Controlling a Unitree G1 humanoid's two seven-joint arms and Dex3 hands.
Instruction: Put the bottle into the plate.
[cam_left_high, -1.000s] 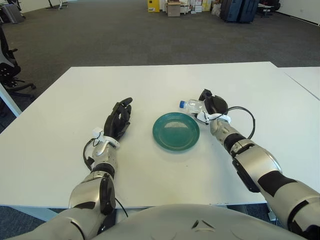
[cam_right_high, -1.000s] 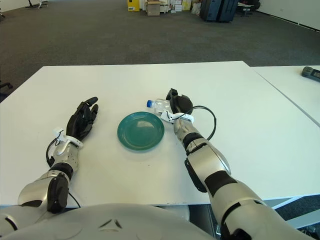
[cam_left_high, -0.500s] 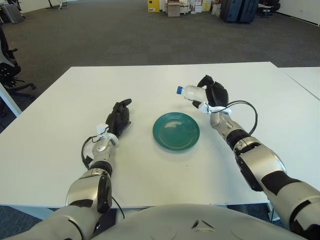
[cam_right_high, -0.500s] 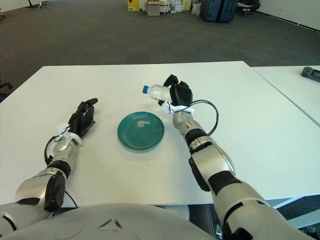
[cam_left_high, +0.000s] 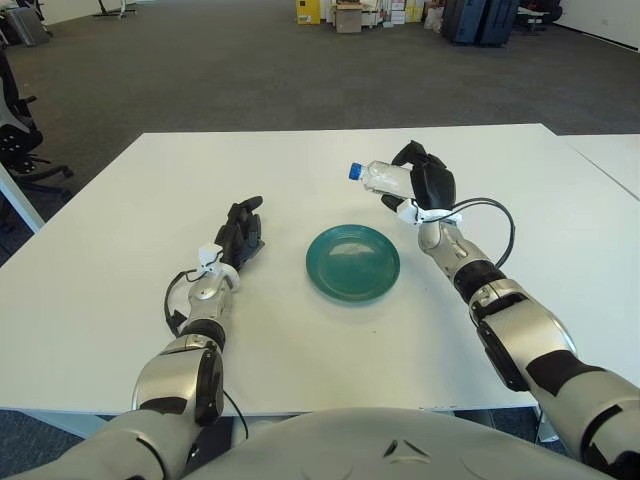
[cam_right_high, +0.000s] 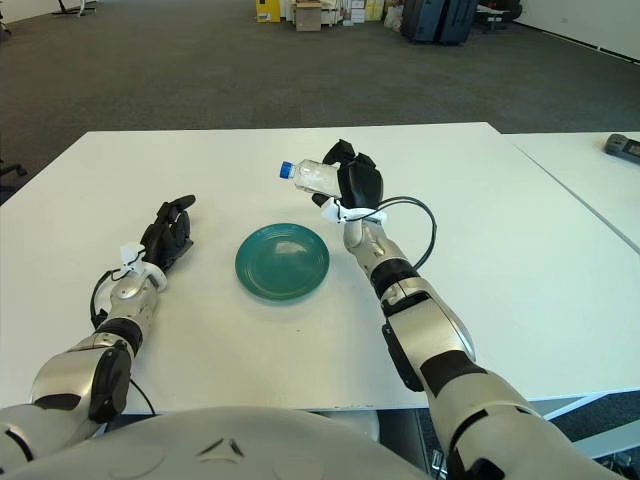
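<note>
Clear plastic: your water bottle (cam_left_high: 381, 177) is hanging in the air on its side, blue cap (cam_left_high: 354, 171) pointing left, well above the white table (cam_left_high: 330, 170) and just beyond the far-right rim of the plate.
Right hand: your right hand (cam_left_high: 424, 185) is wrapping its fingers around the bottle's base end.
Change: over the last second you are lifting the bottle off the table, where it was lying beside the plate.
Teal plate (cam_left_high: 352, 263): it is sitting bare, near and left of the bottle.
Meaning: the pickup looks done; carrying left and lowering is what remains.
Left hand: your left hand (cam_left_high: 239, 234) is hovering upright and open just above the table, fingers relaxed, holding still.
</note>
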